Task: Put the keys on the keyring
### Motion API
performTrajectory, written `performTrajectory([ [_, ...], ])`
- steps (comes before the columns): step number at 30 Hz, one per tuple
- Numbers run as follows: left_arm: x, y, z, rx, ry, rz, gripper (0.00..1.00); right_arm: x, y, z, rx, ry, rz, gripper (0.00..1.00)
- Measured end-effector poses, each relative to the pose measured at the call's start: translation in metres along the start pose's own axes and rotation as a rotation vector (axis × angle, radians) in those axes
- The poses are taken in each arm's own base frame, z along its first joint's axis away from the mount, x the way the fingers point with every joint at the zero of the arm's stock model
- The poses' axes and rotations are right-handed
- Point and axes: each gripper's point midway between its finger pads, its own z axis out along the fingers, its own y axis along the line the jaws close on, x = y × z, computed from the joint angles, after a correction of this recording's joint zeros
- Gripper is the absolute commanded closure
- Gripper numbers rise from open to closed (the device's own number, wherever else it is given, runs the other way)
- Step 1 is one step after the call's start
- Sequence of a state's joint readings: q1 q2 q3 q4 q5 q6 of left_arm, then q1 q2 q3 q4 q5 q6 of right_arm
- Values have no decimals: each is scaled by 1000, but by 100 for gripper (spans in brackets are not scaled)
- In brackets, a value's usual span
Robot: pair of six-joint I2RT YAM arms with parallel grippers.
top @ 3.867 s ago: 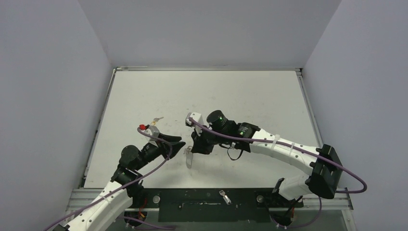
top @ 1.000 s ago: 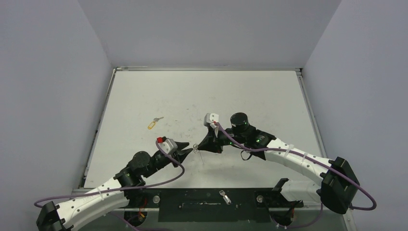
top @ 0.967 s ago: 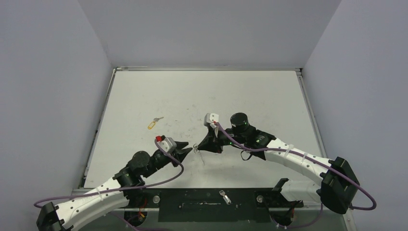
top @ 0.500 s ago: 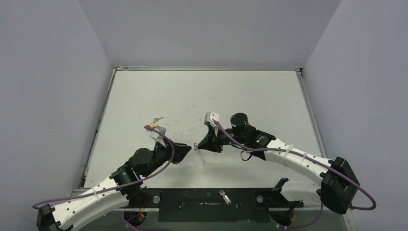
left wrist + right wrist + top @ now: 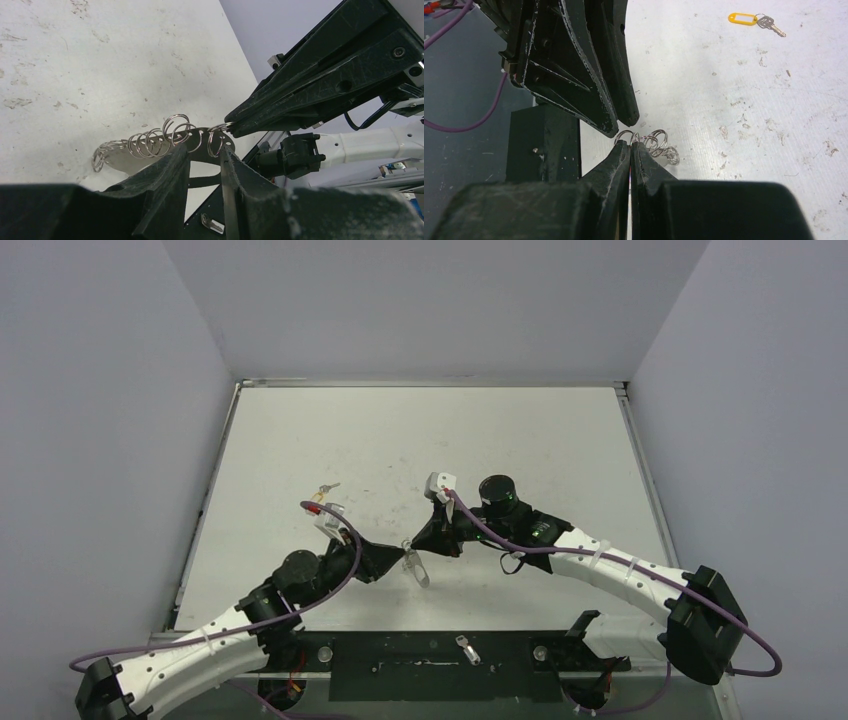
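Note:
The keyring (image 5: 417, 568) hangs tilted well above the table between both arms. My right gripper (image 5: 410, 544) is shut on one of its small rings, which shows at the fingertips in the right wrist view (image 5: 630, 144). In the left wrist view the keyring's flat holed plate (image 5: 228, 141) carries several small rings. My left gripper (image 5: 204, 149) stands part open, its tips at the plate's holed edge with table showing through the gap. I cannot tell if it touches. A key with a yellow tag (image 5: 742, 19) lies left of centre.
Another silver key (image 5: 467, 649) lies on the black base strip between the arm bases and shows through the left gripper's gap (image 5: 212, 226). The left arm's purple cable (image 5: 345, 540) loops over its wrist. Grey walls close the table on three sides.
The left wrist has rolled and its tips have slid right, up to the keyring. The keyring has swung so its loop shows more. The right arm has stayed still, shut on the ring.

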State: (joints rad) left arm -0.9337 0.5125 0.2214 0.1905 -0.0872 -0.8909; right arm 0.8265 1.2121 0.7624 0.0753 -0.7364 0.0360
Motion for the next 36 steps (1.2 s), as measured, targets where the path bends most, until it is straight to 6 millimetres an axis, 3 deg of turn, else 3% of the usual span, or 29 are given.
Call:
performTrajectory([
  [6, 1, -4, 4, 16, 6, -16, 71, 0, 0, 0, 0, 0, 3, 100],
  [15, 11, 1, 10, 6, 47, -13, 78, 0, 0, 0, 0, 0, 3, 100],
  [20, 7, -8, 11, 45, 30, 1, 85, 0, 0, 0, 0, 0, 3, 100],
  [24, 2, -16, 11, 87, 9, 21, 99, 0, 0, 0, 1, -1, 2, 100],
  [35, 3, -17, 9, 102, 23, 124, 100, -1, -1, 1, 12, -3, 6, 100],
  [36, 3, -16, 9, 98, 29, 137, 100, -1, -1, 1, 14, -3, 11, 94],
])
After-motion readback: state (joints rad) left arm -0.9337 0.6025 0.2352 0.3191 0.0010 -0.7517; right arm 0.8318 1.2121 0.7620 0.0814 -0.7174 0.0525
